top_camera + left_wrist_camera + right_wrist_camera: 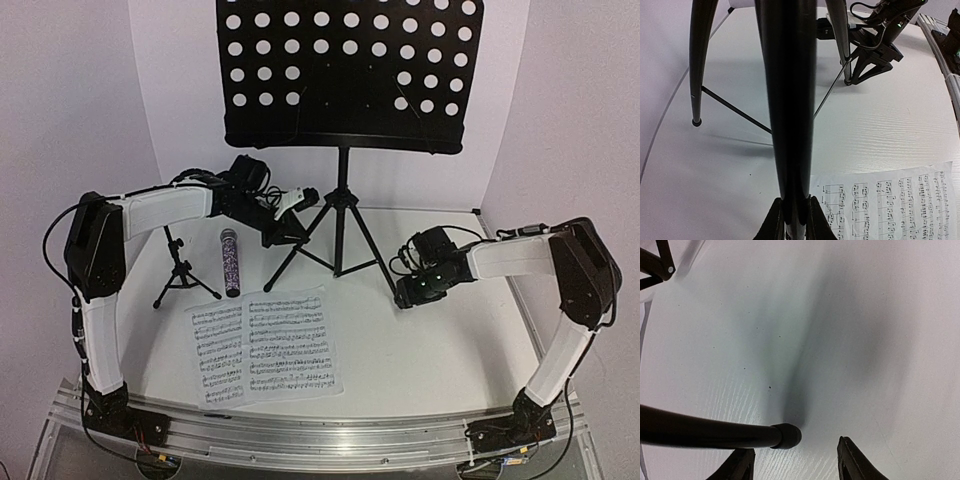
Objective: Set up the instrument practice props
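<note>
The black music stand (345, 70) rises at the back centre, its perforated desk high over the tripod. My left gripper (292, 232) is shut on the tripod's left leg (790, 100), which fills the gap between the fingers (774, 225). My right gripper (796, 465) stands open low at the right leg's rubber foot (787, 436), which lies just ahead of the left fingertip. Two music sheets (265, 345) lie side by side on the table. The glittery microphone (229, 260) lies flat beside the small mic stand (178, 270).
White walls close in the table (440, 350) at the left, back and right. A metal rail (300, 440) carrying both arm bases runs along the near edge. The stand's two other legs (700, 65) spread across the middle of the table.
</note>
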### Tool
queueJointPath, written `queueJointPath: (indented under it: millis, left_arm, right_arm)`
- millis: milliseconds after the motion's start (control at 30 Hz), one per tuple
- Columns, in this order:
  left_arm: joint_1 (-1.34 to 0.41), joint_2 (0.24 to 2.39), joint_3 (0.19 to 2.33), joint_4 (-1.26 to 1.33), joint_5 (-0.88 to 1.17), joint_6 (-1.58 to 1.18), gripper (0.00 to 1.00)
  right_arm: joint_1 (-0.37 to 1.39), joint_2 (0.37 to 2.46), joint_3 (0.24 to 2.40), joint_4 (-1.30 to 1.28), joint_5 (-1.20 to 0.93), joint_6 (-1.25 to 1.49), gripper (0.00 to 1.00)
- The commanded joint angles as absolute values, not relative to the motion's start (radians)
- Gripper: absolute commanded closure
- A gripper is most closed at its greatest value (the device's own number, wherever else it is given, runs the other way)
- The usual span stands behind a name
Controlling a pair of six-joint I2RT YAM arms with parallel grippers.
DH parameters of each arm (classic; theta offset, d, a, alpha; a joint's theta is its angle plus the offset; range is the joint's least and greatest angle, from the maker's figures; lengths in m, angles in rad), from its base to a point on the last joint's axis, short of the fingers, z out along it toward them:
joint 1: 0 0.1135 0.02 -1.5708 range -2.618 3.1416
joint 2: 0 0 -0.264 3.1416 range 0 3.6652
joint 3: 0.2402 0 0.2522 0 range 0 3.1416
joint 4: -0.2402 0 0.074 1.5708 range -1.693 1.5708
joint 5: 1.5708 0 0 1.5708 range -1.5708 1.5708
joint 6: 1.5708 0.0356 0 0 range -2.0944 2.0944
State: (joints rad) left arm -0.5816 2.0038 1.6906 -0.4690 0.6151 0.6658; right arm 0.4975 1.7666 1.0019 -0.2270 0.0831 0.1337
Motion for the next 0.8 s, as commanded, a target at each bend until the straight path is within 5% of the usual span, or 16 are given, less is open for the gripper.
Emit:
queueJointPath:
  millis: [0, 167, 267, 333, 767]
  left_arm:
    - [-0.586, 2.036, 1.744, -0.704, 0.663, 0.601, 1.00]
    - [-0.599, 2.054, 1.819, -0.791, 0.716, 0.541, 1.00]
    - [-0.608, 2.091, 1.924, -0.881, 0.752, 0.492, 1.00]
    - [-0.609, 2.098, 1.947, -0.889, 0.752, 0.469, 1.00]
    - [-0.620, 2.093, 1.915, -0.802, 0.648, 0.590, 1.00]
  right_arm:
    - [0.474, 1.675, 1.079, -0.240, 0.099, 0.089, 0.48]
    - [0.475, 1.677, 1.168, -0.292, -0.034, 0.058, 0.46]
    - [0.535, 1.659, 1.228, -0.327, -0.164, -0.031, 0.24]
    - [0.575, 1.616, 1.211, -0.246, -0.173, -0.064, 0.20]
    - [0.583, 1.735, 1.305, 0.026, -0.185, -0.059, 0.26]
